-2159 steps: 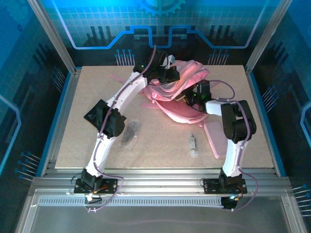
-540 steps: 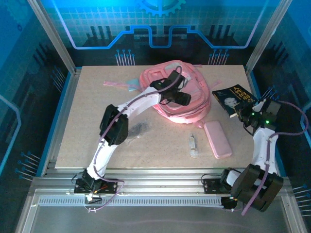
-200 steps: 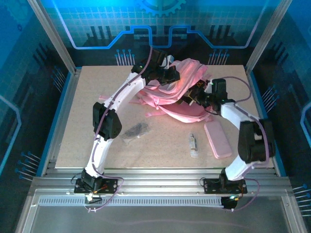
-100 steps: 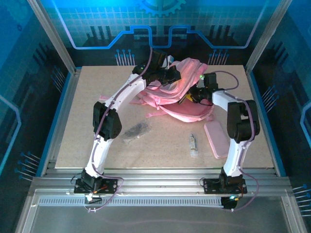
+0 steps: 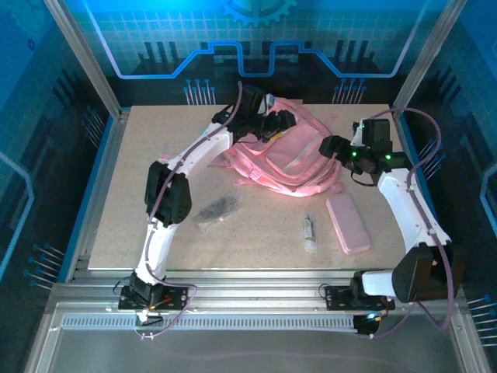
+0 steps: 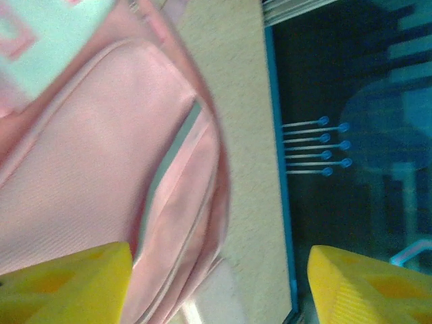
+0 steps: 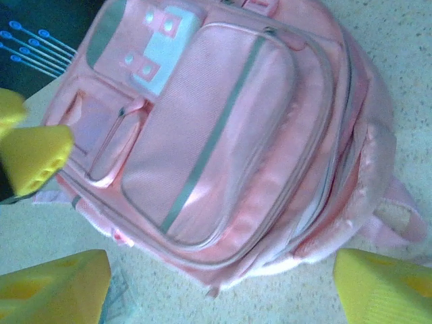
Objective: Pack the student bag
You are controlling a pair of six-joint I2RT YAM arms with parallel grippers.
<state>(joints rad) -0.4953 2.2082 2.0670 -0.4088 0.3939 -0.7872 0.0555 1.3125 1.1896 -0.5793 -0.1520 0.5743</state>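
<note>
The student bag [image 5: 289, 159] lies flat at the back of the table, a large pink backpack with its zipped front pockets and whitish patch [image 7: 160, 48] facing up. My left gripper [image 5: 279, 123] hovers over its far top end, open, with the bag's side [image 6: 101, 169] beside one yellow finger [image 6: 64, 283] and nothing between the jaws. My right gripper [image 5: 335, 146] stands open just off the bag's right side. Its fingers [image 7: 385, 287] straddle bare table beside the bag's edge [image 7: 223, 128] and hold nothing.
A flat pink pencil case [image 5: 347, 223] and a small clear bottle [image 5: 310, 231] lie in front of the bag on the right. A dark crumpled item [image 5: 217, 210] sits by the left arm. The table's back edge [image 6: 275, 135] runs close to the left gripper.
Both grippers have opened and let go of the bag, which has dropped from a lifted bunch to lie flat. The right arm has swung back to the right.
</note>
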